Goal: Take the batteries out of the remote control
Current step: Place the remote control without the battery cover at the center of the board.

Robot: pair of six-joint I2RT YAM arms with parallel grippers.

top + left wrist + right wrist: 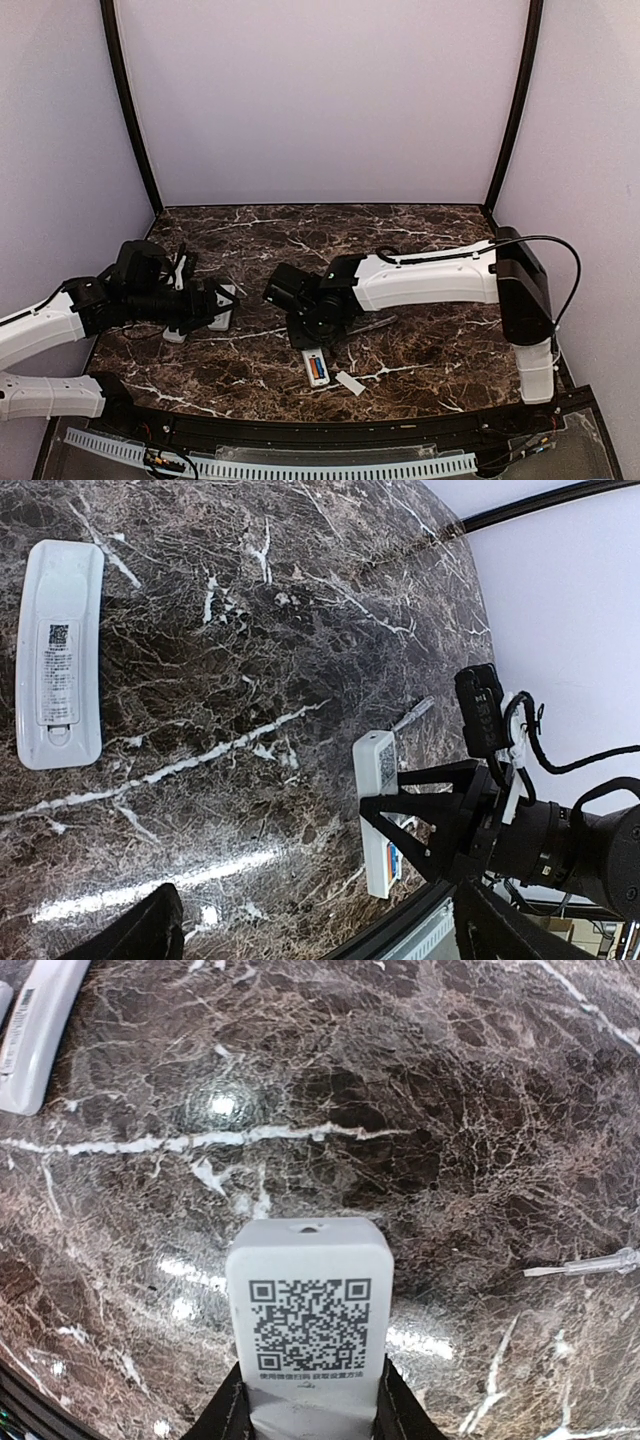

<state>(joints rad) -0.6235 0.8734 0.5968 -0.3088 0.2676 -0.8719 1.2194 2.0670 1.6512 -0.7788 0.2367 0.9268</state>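
2 batteries (318, 370) sit in the remote (308, 1290) clamped by the right gripper (312, 1415), so the left gripper (320, 920), wide open and empty, should pry 1 end up gently.

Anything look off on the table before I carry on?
Nothing damaged or spilled. The small white cover lies loose beside the remote clamped in the right fingers; its compartment is open with the batteries still inside. A thin tool lies loose nearby.
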